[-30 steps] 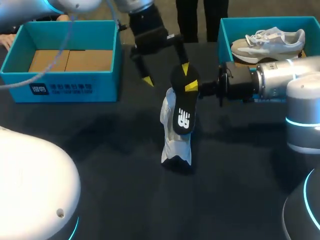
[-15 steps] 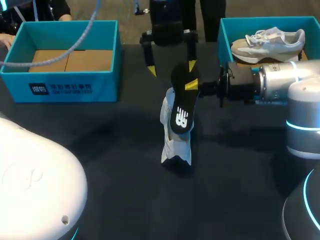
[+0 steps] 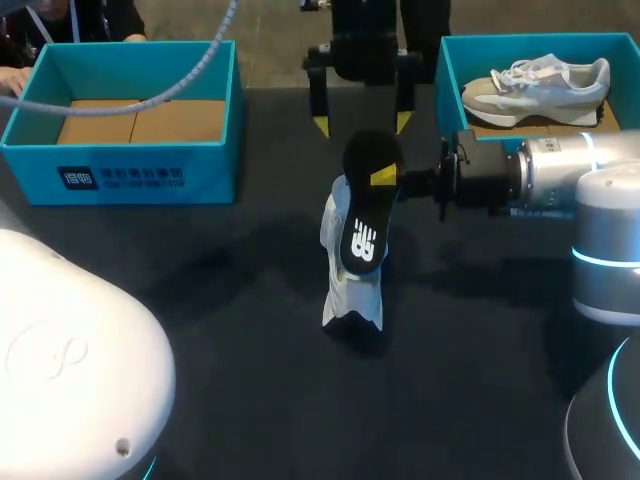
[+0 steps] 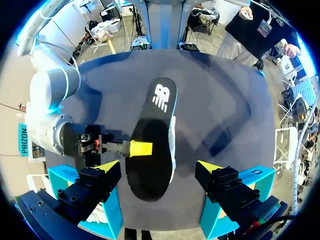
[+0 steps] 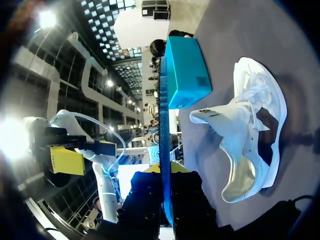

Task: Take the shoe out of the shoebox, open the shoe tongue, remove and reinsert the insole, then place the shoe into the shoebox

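Insole (image 3: 365, 200): black, white logo on it, pinched at its upper end and held over the table. In the head view its lower end overlaps the shoe, and I honestly can't tell if they touch.
Right gripper (image 3: 385, 177): comes in from 3 o'clock, fingers clamped flat on the insole, one yellow tip showing on the top face.
Left gripper (image 3: 362, 123): at 12 o'clock from the insole, fingers spread wide with nothing in them. Its wrist cam looks straight down on the insole.
Shoe (image 3: 352, 290): white sneaker on the table (image 3: 250, 350) near the middle, at 7 o'clock from the right gripper. The right wrist cam shows it upright on its sole with the opening facing up.
Left shoebox (image 3: 140, 175): teal, at 10 o'clock from the shoe, cardboard inside.
Right shoebox (image 3: 450, 70): teal, at 1 o'clock, with a second sneaker (image 3: 540, 85) in it.
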You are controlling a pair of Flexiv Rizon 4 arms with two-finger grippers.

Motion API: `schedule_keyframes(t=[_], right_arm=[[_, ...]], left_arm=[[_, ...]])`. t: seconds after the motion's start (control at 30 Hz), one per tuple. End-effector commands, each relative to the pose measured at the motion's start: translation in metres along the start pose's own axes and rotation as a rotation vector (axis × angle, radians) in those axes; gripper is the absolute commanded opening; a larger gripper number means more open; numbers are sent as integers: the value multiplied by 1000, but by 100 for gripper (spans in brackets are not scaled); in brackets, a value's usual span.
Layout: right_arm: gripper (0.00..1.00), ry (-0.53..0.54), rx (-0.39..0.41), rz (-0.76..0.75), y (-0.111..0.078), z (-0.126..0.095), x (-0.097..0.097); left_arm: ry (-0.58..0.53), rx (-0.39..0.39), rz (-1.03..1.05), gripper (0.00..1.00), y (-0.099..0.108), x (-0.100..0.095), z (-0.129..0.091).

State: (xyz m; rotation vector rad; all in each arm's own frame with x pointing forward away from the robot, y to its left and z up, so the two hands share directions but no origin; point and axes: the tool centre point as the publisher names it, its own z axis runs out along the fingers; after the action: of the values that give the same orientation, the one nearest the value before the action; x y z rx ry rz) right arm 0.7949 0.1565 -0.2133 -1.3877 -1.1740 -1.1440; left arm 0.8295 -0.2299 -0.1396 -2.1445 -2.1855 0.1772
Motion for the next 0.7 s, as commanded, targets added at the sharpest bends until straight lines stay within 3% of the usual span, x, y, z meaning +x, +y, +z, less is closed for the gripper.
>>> schedule_keyframes(t=[0.03,0.7], right_arm=[[0,9,-8,-5,-2,-1,-1],[0,17,-13,-15,-4,-8,-1]], left_arm=[[3,-4,0,100,1,-5,-2],[-39,-9,-3,100,-3,-13,-5]])
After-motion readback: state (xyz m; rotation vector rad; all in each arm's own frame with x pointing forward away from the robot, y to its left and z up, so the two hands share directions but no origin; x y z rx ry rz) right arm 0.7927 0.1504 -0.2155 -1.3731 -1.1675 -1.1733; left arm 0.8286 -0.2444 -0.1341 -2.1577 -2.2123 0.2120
